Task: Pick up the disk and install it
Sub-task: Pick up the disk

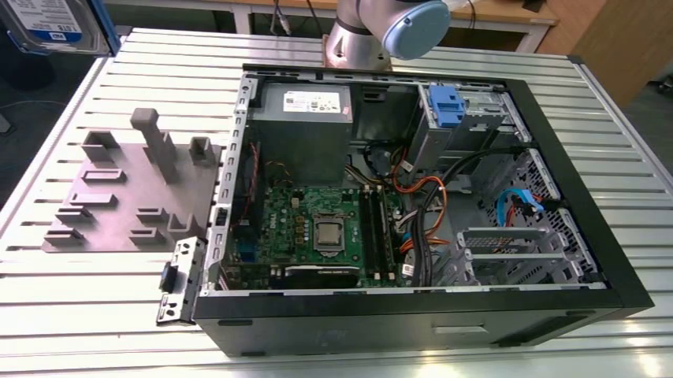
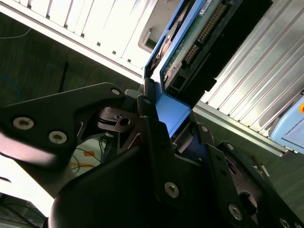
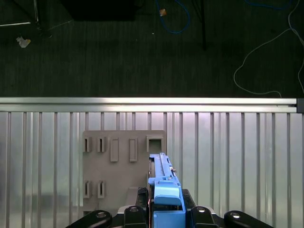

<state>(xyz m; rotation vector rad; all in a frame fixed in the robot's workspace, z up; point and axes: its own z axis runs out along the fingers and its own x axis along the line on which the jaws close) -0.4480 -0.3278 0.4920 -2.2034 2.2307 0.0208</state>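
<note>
End effector (image 3: 164,213) is clamped on the blue carrier end of the disk (image 3: 160,171), which hangs edge-on in the air above the grey slotted fixture plate (image 3: 118,164) on the slatted table (image 3: 237,156). In the exterior view the disk (image 1: 50,24) is at the upper left corner, well apart from the open PC case (image 1: 368,323). Reads as the transfer step. Grip is on plastic at one end only, so go slow, no wrist jerks, attitude fixed, & pass high over the case wall, clear of the orange/black cables (image 1: 415,189) nr the drive bay (image 1: 468,118).
</note>
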